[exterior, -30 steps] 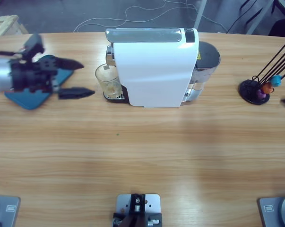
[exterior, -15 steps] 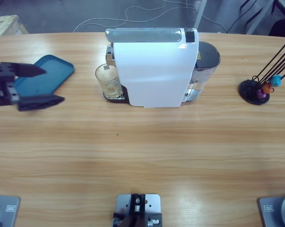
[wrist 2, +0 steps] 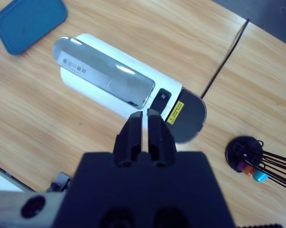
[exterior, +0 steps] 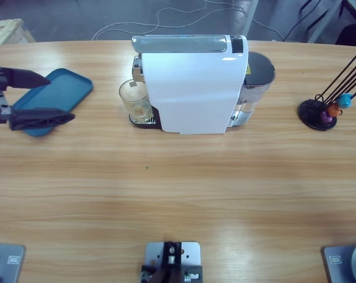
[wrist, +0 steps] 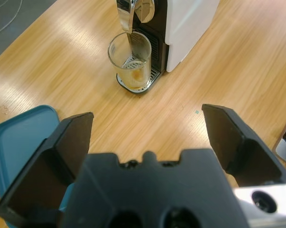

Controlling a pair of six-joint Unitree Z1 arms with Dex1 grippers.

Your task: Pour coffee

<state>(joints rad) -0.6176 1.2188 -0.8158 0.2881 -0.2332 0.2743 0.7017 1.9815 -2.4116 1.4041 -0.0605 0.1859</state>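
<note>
Coffee machine: white, stood on the table.
Glass: under the machine's spout, a little coffee inside.
Left tool: wide open, held nothing, beside the blue tray, away from the machine.
Right tool: closed, held nothing, high over the machine.

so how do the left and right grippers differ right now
The left gripper has its jaws spread wide; the right gripper has its jaws closed together. The left gripper sits low, beside the blue tray, facing the glass; the right gripper looks straight down on the coffee machine from high above. Both are black, two-jawed, and hold nothing.
</note>
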